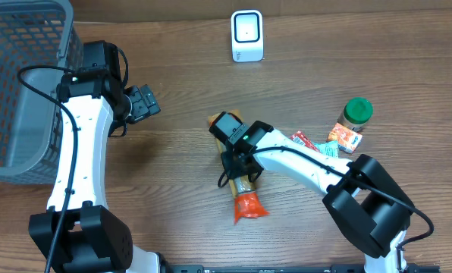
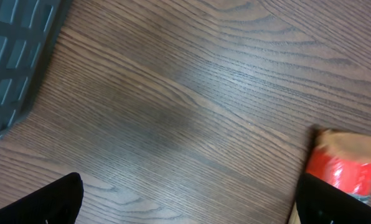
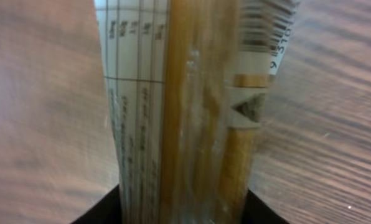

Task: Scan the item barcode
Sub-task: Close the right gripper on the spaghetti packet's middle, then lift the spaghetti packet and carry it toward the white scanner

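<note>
Long tan-and-orange plastic snack packet (image 1: 248, 203) is laid mid-table (image 1: 180, 68), clamped by right pincer (image 1: 239, 168) (barcode (image 3: 269, 25) shown in wrist view); left pincer (image 1: 145, 102) is held wide apart beside grey mesh basket (image 1: 17, 83)

On the right wrist feed I can read very little. The packet (image 3: 192, 124) carries a barcode (image 3: 267, 25) at 1 o'clock, cut off by the frame edge, with what looks like a 9 (image 3: 274, 64) just below it. Under that is a dark triangle mark (image 3: 248, 107). A ruled table of fine print (image 3: 132, 93) runs down the 9 o'clock side, but it is too blurred to read. Overhead, the print on the small cartons (image 1: 346, 137) at 3 o'clock is too small for me to read.
</note>
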Motion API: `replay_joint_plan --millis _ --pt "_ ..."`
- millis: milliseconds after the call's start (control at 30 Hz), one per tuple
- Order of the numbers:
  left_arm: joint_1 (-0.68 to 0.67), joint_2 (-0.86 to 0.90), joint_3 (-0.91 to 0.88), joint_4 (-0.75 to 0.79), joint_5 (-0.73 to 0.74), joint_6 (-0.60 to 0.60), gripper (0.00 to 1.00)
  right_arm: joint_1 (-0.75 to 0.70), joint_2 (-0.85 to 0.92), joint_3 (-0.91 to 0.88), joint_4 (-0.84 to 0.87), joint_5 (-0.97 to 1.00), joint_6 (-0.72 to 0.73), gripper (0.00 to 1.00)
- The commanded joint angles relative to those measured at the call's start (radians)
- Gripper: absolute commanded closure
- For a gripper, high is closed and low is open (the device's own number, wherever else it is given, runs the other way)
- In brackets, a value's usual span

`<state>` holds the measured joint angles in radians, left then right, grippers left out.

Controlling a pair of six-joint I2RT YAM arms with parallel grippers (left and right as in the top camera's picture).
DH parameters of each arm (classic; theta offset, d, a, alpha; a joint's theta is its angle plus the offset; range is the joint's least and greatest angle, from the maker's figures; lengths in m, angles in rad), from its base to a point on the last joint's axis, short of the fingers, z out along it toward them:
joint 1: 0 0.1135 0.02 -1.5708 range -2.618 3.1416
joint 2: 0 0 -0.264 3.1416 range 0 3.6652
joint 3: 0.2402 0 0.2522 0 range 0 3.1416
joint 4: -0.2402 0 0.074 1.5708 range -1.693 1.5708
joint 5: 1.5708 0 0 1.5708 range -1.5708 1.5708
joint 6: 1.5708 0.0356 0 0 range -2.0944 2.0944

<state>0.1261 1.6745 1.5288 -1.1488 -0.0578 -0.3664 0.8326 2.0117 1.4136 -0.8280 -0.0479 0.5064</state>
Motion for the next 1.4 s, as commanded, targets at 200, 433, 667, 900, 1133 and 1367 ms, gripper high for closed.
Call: replay_joint_plan --millis 200,433,667,900,1133,1367 --pt "-0.002 -0.014 0.016 0.000 -0.009 0.011 0.00 -0.005 -0.005 0.005 0.058 0.066 0.202 0.23" --pt "-0.002 -0.014 0.016 0.000 -0.008 0.011 0.00 0.041 0.047 0.005 0.101 0.144 0.228 0.24" --pt "-0.002 -0.014 0.016 0.000 -0.008 0.011 0.00 0.089 0.099 0.005 0.085 0.168 0.218 0.41" --pt "-0.002 -0.014 0.016 0.000 -0.008 0.011 0.00 0.054 0.061 0.094 -0.050 0.134 0.231 0.88" --pt "-0.002 -0.014 0.016 0.000 -0.009 0.011 0.01 -0.044 -0.168 0.120 -0.043 0.047 0.257 0.96" --pt "-0.002 -0.014 0.016 0.000 -0.008 0.011 0.00 -0.147 -0.351 0.119 0.087 -0.097 0.385 0.96"
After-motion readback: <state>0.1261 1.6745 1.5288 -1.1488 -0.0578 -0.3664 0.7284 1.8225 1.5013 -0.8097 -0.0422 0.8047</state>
